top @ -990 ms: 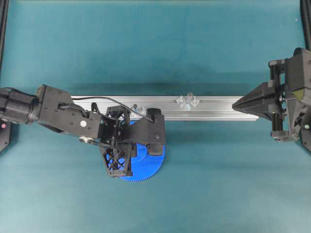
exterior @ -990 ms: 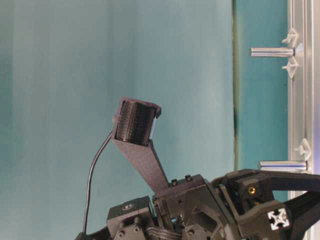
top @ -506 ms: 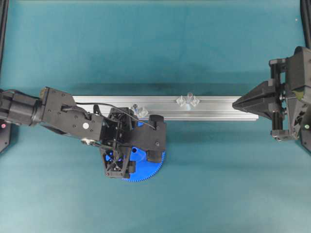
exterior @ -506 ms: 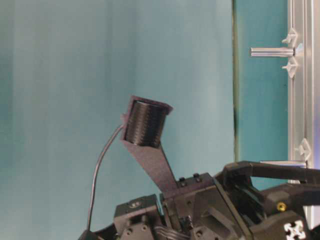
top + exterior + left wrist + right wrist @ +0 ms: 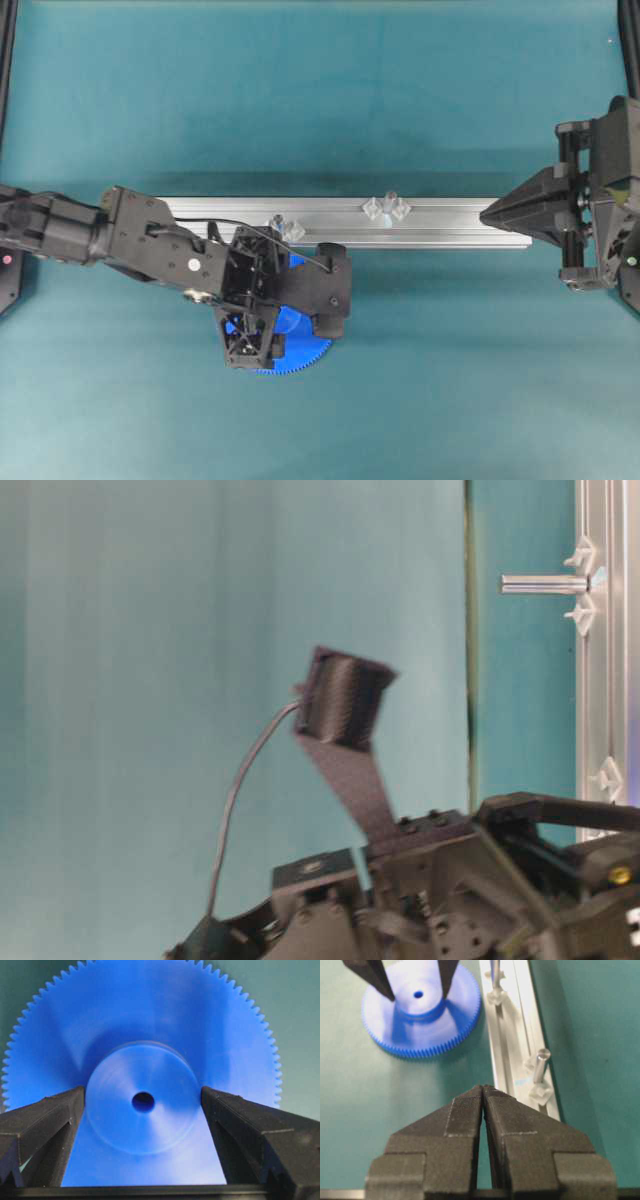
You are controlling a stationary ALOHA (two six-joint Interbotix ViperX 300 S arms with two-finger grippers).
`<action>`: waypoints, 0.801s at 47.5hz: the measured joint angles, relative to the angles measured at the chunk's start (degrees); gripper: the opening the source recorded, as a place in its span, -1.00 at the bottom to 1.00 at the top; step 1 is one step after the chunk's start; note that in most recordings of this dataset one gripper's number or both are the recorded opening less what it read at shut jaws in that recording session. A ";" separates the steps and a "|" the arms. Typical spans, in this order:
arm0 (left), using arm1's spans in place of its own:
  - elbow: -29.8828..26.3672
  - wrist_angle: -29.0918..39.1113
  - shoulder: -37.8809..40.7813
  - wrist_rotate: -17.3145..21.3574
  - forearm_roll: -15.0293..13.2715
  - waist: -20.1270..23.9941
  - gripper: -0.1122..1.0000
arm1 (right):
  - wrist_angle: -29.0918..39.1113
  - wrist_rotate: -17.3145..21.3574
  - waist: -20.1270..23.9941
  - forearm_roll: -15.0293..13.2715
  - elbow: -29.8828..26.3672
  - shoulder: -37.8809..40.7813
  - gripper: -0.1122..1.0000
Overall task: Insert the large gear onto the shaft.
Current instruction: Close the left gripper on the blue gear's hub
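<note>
The large gear [image 5: 150, 1015], bright blue with fine teeth, lies flat on the teal mat just in front of the rail [image 5: 450, 225]; the left arm covers most of it [image 5: 305, 352]. My left gripper [image 5: 143, 1097] is open, one finger on each side of the raised hub, close against it. The right wrist view shows the same straddle from afar [image 5: 416, 996]. Two look-alike silver pins stand on the rail, the left one [image 5: 283, 222] beside the gear and the right one [image 5: 390, 200]. I cannot tell which is the shaft. My right gripper [image 5: 483, 1091] is shut and empty at the rail's right end.
The aluminium rail [image 5: 507, 1035] runs across the middle of the mat, with clear faceted pieces [image 5: 539, 1094] at each pin. In the table-level view one pin [image 5: 545, 583] shows fully; the left arm [image 5: 450, 900] fills the bottom. Black frame posts [image 5: 8, 60] stand at the table's corners.
The left jaws have opened wide around the gear's hub. The left wrist has shifted a little to the right over the gear. The gear and the right arm have not moved.
</note>
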 measured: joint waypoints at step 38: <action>-0.18 0.26 0.97 0.00 0.09 0.00 0.89 | -1.32 0.18 0.00 -0.09 0.79 -0.88 -0.58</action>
